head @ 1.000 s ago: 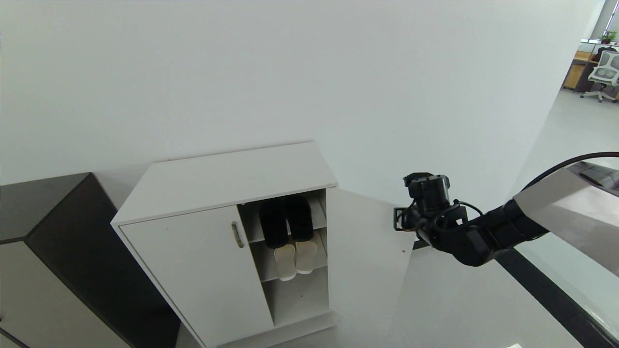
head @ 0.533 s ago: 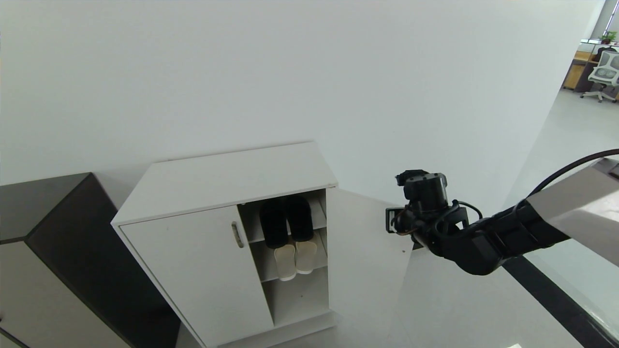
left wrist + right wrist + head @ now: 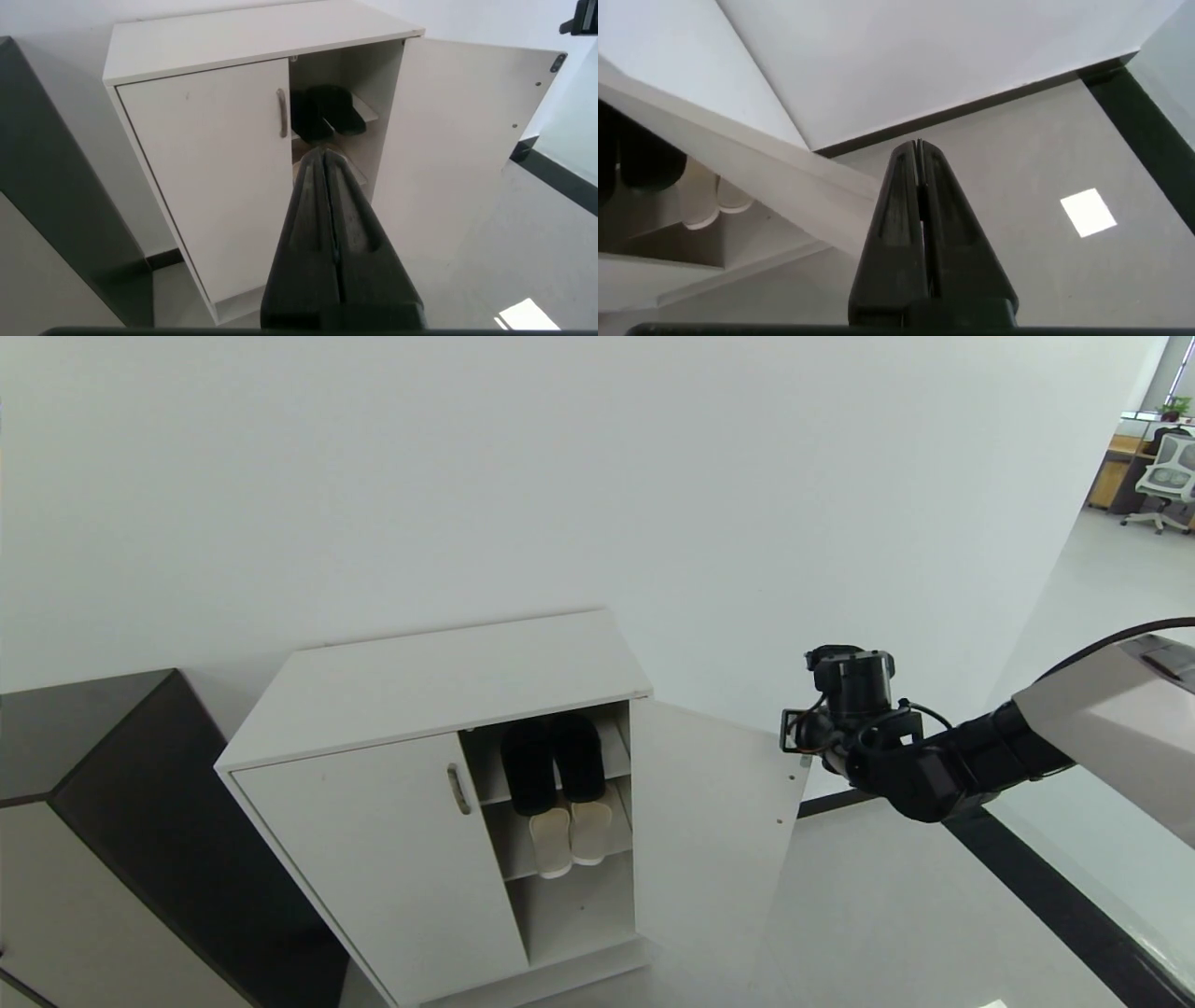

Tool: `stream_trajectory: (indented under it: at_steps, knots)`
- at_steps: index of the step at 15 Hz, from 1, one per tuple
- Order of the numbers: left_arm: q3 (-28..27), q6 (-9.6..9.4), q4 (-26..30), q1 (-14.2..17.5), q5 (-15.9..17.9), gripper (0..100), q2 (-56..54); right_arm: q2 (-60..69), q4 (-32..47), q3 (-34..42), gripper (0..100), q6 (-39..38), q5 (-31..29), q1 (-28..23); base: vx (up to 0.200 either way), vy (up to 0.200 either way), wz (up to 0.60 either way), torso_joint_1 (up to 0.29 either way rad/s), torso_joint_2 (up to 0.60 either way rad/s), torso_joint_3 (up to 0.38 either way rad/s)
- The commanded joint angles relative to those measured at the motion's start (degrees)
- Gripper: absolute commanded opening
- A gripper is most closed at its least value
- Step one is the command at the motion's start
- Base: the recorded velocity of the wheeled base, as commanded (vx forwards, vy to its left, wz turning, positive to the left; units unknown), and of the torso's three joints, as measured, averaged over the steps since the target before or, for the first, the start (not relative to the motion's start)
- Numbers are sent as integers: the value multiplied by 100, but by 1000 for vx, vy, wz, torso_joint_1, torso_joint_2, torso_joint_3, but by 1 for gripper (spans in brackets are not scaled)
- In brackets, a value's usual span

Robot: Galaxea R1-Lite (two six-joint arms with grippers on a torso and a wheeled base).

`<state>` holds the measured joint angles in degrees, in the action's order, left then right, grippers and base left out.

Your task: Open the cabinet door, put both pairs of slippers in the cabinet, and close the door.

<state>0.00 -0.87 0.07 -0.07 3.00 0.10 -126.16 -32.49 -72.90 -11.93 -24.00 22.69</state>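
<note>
**Head view: door open, both pairs shelved**

We saw the cabinet door (image 3: pixel 709 821) swung wide, black slippers (image 3: pixel 553 756) above white slippers (image 3: pixel 569 835) inside, and the right gripper (image 3: pixel 792 735) just beside the door's free edge. We judged the panel light, stiff and freely hinged; a push near that edge should close it.

Left wrist view: the left gripper (image 3: pixel 325 159) was closed, empty, facing the cabinet (image 3: pixel 234 37).

Right wrist view: the right gripper was pinched closed, holding nothing.

black jointed arm (image 3: pixel 934 770), tapered black gripper (image 3: pixel 918 149)
</note>
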Motion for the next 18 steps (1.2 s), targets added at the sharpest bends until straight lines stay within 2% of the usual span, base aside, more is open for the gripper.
stream_trajectory:
  at_steps: [1, 12, 18]
  knots:
    - [0, -1, 1, -1, -1, 0, -1, -269, -3, -119, 0, -2, 1, -80, 0, 0, 0, 0, 0, 0]
    - [0, -1, 1, -1, -1, 0, -1, -269, 6, -5, 0, -2, -8, 34, 0, 0, 0, 0, 0, 0]
    - [0, -1, 1, -10, -1, 0, -1, 540, -3, 804, 0, 7, -43, 966, 0, 0, 0, 0, 0, 0]
